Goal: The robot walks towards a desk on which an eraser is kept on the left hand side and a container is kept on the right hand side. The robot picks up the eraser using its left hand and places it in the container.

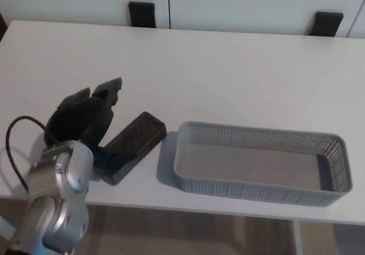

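Observation:
The eraser is a black rectangular block lying diagonally on the white desk, near the front edge and just left of the container. My left hand hovers over the eraser's left end, tilted down, its fingers apart and pointing up-right; it holds nothing. The lower left end of the eraser is partly hidden behind my black thumb. The container is a grey mesh basket on the right, with nothing inside. My right hand does not show.
Two black handles are on the white cabinet behind the desk's far edge. A black cable loops from my left forearm over the desk's front left part.

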You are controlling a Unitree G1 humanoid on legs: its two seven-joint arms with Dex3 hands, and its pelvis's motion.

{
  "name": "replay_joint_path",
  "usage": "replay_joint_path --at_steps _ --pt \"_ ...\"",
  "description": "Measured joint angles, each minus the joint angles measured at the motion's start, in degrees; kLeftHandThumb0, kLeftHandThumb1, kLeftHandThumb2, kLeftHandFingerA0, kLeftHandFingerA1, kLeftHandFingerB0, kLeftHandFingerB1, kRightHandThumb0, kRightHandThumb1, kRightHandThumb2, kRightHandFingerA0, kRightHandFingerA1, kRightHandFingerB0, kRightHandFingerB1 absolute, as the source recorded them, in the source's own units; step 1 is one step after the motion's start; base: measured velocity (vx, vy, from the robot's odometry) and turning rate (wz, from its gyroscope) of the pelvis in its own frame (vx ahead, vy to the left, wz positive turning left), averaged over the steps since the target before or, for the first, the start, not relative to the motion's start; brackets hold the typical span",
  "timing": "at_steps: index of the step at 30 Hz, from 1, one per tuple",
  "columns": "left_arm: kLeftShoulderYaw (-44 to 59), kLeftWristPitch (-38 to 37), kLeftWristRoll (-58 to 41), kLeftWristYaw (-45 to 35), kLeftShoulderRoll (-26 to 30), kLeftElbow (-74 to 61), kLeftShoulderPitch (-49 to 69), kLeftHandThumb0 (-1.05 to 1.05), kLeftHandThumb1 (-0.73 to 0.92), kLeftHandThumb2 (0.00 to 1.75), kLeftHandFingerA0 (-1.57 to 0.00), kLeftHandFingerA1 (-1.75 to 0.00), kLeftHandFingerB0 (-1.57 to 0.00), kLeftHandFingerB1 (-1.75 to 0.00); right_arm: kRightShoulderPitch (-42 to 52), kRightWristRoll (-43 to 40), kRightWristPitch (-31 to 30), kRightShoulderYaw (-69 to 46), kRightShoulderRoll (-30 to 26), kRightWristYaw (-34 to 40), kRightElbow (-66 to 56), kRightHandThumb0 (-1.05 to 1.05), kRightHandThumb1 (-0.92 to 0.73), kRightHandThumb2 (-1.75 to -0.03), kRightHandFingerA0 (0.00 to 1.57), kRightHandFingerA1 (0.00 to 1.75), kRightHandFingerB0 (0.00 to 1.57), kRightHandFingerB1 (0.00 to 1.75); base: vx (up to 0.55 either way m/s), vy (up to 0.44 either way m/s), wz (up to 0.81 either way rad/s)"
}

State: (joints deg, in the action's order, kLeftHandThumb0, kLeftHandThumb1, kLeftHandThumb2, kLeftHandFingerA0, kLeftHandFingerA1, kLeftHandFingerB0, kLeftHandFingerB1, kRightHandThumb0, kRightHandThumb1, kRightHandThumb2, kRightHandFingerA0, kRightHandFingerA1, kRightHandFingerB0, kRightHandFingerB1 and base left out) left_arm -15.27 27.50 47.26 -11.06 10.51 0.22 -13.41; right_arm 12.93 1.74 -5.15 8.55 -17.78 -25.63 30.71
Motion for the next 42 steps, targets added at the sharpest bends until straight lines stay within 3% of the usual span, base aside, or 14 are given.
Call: replay_joint_path --at_steps 9,14,42 --pt "-3.9 1.1 1.4 0.5 -0.5 -0.7 0.0 -0.65 0.41 0.73 0.0 -0.03 -0.02 -0.07 -0.3 1.5 1.4 1.3 -0.6 0.0 0.6 -0.33 -0.67 -0.59 0.58 0.47 0.38 0.39 0.0 0.0 0.0" --pt "-5.9 1.7 2.0 0.7 -1.8 -1.3 0.0 -0.63 0.4 0.76 0.0 -0.13 -0.01 -0.14 -0.7 2.3 2.2 1.6 -0.7 0.0 1.2 -0.32 -0.68 -0.59 0.56 0.47 0.37 0.38 0.0 0.0 0.0" --pt "-7.2 2.1 2.1 5.7 -2.0 9.0 -1.0 -0.56 0.37 0.75 -0.02 -0.28 -0.03 -0.21 -2.0 4.3 2.4 3.2 -1.7 -1.4 0.8 -0.34 -0.68 -0.6 0.55 0.45 0.36 0.38 0.0 0.0 0.0"
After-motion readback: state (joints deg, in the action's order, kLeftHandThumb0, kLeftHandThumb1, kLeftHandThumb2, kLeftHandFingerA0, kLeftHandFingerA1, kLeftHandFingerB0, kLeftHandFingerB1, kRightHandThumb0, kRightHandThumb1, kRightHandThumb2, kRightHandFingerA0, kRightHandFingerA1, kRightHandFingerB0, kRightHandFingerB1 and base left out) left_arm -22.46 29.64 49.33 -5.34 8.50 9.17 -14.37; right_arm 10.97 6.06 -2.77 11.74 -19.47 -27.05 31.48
